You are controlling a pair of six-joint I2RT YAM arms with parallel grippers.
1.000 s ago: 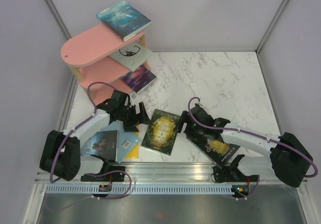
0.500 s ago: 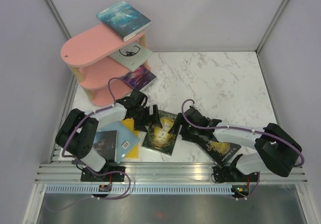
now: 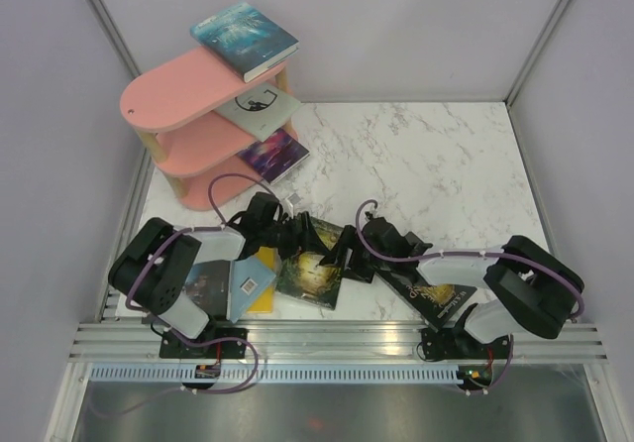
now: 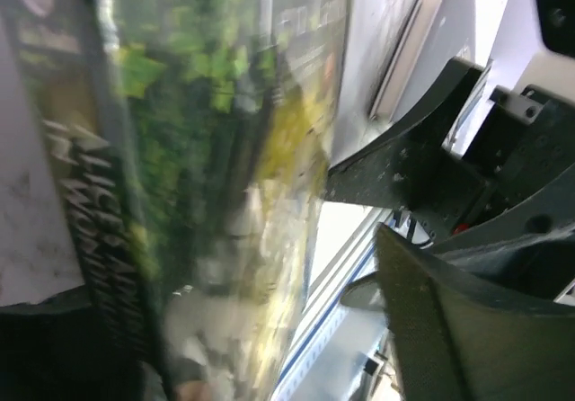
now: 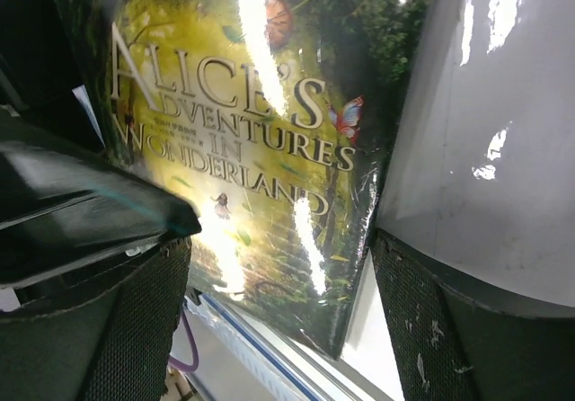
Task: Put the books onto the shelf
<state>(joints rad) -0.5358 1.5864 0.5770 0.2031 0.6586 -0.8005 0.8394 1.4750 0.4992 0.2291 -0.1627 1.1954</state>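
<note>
A green-and-gold Alice book lies on the marble table between my two grippers. My left gripper is at its far left edge, open, with the cover close against one side and a gap before the other finger. My right gripper is open at the book's right edge, and the book's corner sits between its pads. The pink shelf holds a teal book, a grey-white book and a purple book.
A stack of dark, light blue and yellow books lies under my left arm. A black book with gold lettering lies under my right arm. Grey walls enclose the table, and an aluminium rail runs along the near edge.
Both grippers have closed in on the green book from either side. The book has shifted and turned slightly. The left jaws have narrowed a little.
</note>
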